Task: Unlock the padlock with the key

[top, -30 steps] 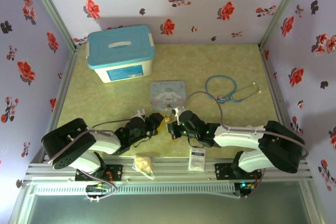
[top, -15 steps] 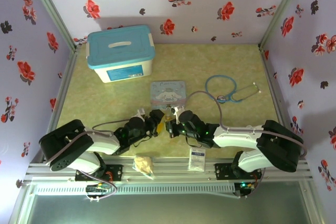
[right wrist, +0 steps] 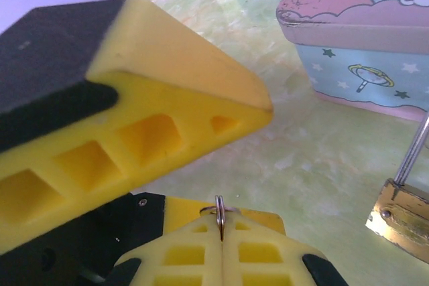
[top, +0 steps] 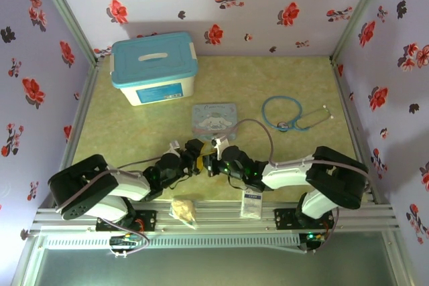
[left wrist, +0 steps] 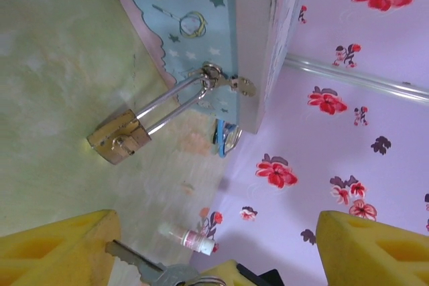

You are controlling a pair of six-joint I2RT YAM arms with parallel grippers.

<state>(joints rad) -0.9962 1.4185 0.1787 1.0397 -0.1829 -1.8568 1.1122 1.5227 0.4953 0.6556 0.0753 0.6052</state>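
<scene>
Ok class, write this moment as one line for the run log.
left gripper: open | right gripper: shut on key | padlock: hung on clasp of tin, key not in yet

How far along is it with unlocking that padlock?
Done: the key is picked up, pinched in the right gripper's shut jaws. In hand: it is held close to the padlock, with the left gripper's jaws open. Left: insert and turn; the shackle is still closed through the tin's hasp.

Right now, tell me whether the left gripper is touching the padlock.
Apart. The left wrist view shows the left gripper open, its yellow fingers short of the padlock, with bare table between them.
</scene>
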